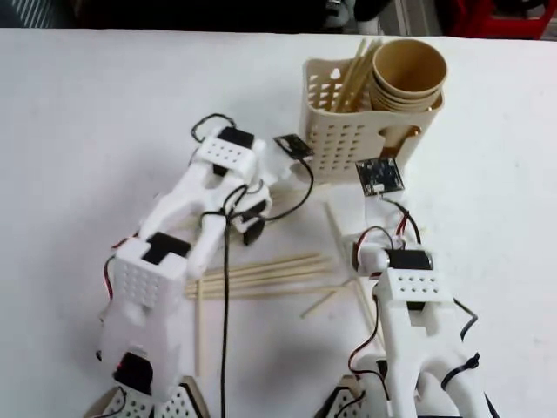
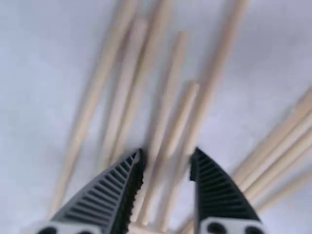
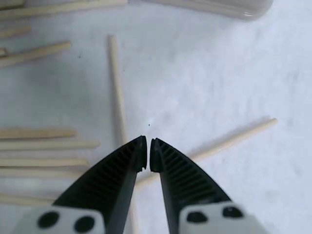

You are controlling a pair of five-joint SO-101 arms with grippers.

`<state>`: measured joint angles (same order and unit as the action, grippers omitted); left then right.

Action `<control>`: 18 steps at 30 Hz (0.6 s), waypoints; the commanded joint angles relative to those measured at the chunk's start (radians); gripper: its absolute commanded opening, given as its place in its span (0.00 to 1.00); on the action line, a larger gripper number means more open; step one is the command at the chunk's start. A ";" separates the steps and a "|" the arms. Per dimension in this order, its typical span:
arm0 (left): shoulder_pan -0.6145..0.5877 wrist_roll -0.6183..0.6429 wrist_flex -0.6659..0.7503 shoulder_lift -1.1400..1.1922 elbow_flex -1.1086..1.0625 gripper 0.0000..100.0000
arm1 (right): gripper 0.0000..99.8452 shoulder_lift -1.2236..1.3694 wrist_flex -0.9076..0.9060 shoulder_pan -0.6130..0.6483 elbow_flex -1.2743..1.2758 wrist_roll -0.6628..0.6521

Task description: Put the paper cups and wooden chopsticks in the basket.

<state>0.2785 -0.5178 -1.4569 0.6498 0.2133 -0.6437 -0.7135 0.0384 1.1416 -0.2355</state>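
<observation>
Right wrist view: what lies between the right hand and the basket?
Bare table separates the right hand from the basket; several chopsticks lie around. Right wrist view.

White table (image 1: pixel 78 113), a dark strip (image 1: pixel 218 13) beyond its far edge, a red object (image 1: pixel 500 17) at its right end.

light: bright, even | table (image 1: pixel 78 104): glows very white | shadows: soft, faint beside the chopsticks (image 3: pixel 117 87) | high view: dark strip along the top edge of the frame
</observation>
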 commanded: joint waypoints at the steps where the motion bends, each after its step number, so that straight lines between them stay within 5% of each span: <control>1: 0.056 -0.063 -0.064 0.025 0.029 0.07 | 0.03 -0.013 0.016 -0.010 -0.043 -0.012; 18: 0.134 -0.120 -0.213 -0.110 0.026 0.02 | 0.03 -0.013 0.016 -0.010 -0.043 -0.012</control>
<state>0.3798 -0.6252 -1.6118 0.6636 0.2286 -0.6437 -0.7135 0.0384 1.1416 -0.2371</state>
